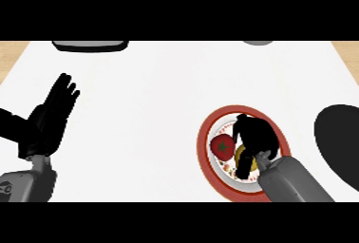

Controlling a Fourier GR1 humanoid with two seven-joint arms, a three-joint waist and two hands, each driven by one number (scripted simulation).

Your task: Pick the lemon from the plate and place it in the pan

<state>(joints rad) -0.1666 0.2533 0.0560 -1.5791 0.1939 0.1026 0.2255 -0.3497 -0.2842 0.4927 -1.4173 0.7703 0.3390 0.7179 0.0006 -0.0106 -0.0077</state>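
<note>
A red-rimmed plate (210, 124) lies at the right of the white counter. On it sits a red fruit with a green stem (222, 146), and beside that a yellow lemon (242, 154) shows only as a sliver. My right hand (254, 134) hangs over the plate with its fingers curled down around the lemon, hiding most of it. The black pan (338, 140) lies at the right edge, cut off by the view. My left hand (52, 114) rests open at the left with its fingers up.
A grey, black-rimmed object (89, 45) sits at the counter's far left edge, and a grey object (259, 42) peeks in at the far edge. Wooden floor shows at both upper corners.
</note>
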